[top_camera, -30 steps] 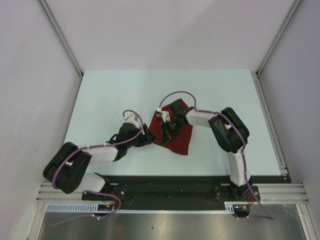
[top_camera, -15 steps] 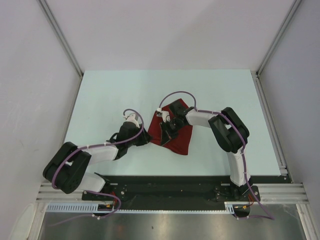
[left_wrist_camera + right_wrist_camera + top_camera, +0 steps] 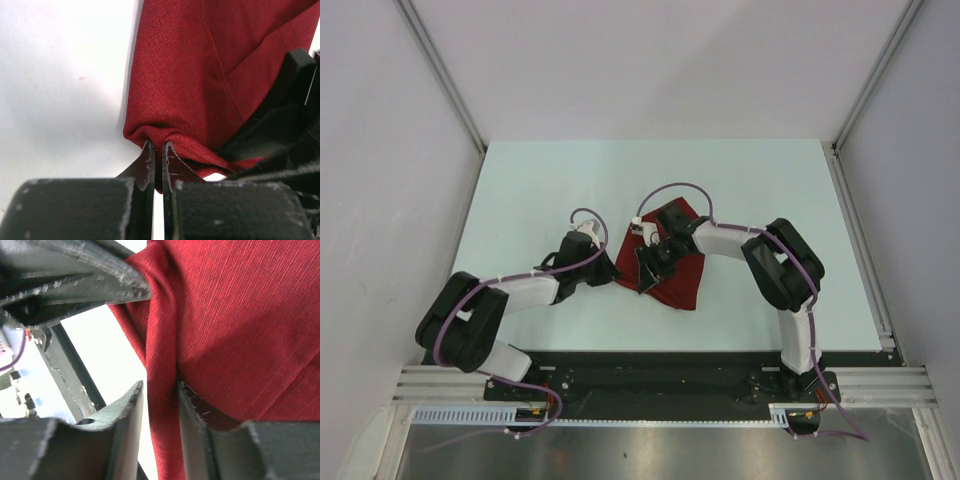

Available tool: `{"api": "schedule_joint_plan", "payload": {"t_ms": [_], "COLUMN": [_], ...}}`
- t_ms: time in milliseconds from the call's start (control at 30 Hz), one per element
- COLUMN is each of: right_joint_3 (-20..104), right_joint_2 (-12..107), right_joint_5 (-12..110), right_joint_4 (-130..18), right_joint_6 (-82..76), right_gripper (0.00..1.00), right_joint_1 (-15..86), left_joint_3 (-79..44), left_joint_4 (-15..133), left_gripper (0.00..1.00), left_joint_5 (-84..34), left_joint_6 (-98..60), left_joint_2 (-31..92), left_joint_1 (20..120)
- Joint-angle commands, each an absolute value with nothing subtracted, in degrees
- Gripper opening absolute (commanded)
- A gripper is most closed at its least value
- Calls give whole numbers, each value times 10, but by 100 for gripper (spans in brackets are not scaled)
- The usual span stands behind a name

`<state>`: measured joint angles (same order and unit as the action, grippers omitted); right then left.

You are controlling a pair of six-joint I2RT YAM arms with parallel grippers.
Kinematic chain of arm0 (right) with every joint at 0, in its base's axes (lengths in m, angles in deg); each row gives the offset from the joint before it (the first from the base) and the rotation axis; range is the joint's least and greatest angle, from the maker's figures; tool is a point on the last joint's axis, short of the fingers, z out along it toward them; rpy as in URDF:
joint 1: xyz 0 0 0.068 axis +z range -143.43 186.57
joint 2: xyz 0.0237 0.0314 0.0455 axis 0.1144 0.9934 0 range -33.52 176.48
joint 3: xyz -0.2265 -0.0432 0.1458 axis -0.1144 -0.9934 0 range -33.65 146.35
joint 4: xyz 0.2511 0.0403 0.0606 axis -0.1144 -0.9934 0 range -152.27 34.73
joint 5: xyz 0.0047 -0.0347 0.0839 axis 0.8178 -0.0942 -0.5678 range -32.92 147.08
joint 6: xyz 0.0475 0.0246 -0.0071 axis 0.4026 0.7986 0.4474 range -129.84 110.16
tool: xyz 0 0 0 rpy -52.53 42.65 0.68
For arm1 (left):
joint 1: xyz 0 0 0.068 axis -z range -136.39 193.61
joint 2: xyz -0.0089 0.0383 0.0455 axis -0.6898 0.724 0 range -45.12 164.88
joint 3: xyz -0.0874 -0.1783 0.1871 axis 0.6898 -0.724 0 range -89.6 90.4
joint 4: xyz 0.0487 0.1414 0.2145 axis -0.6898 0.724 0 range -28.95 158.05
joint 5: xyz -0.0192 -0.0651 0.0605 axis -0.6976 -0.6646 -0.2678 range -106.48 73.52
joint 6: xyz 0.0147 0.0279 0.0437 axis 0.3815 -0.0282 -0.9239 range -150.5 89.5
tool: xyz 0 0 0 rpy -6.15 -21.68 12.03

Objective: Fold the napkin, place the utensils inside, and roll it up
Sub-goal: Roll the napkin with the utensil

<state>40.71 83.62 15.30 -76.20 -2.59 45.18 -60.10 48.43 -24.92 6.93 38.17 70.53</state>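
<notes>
Loosely bundled, the napkin (image 3: 682, 282) lies mid-table between both arms.
It looks soft, light and limp, so it will likely sag and unroll unless held at a folded edge, not the flat middle. The left gripper (image 3: 157, 149) is pressed together, pinching the near bunched corner. The right gripper (image 3: 159, 390) stands spread astride a raised ridge of cloth, not squeezing it. I cannot see the fork anywhere on the pale table (image 3: 540, 190).
</notes>
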Motion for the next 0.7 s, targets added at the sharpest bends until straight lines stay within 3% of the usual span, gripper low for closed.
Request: {"api": "schedule_joint_plan", "payload": {"t_ms": [0, 200, 467, 667], "right_joint_3": [381, 349, 254, 201], "right_joint_2": [790, 718, 583, 548], "right_joint_5": [205, 291, 523, 696], "right_joint_4": [-783, -772, -668, -584], "right_joint_6": [-25, -43, -82, -133], "right_gripper": [42, 54, 62, 66], "right_joint_1": [457, 480, 569, 654], "left_joint_3": [-574, -564, -557, -553], "left_joint_4": [501, 507, 520, 524], "left_gripper": [0, 0, 0, 0], "left_joint_5": [-269, -283, -294, -304], "left_joint_6": [42, 34, 26, 24], "left_joint_2": [398, 404, 408, 409], "left_joint_1": [688, 685, 680, 677]}}
